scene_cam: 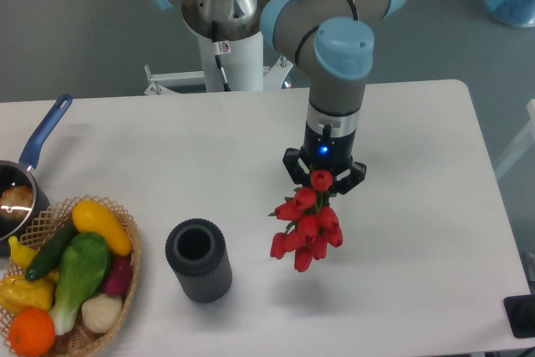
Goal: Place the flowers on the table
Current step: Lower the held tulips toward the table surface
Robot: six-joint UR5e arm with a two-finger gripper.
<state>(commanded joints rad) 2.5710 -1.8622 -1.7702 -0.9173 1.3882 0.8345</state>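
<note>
Here your gripper (323, 180) was clamped on the flowers (306, 227), which hung blooms-down above the table (418, 165), right of its middle. You had a light, floppy, easily bruised bunch — better held by the tied stems — never the heads.

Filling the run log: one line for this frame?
gripper: shut on flowers | flowers: hanging above table, not yet placed | nearby: dark cylinder
</note>
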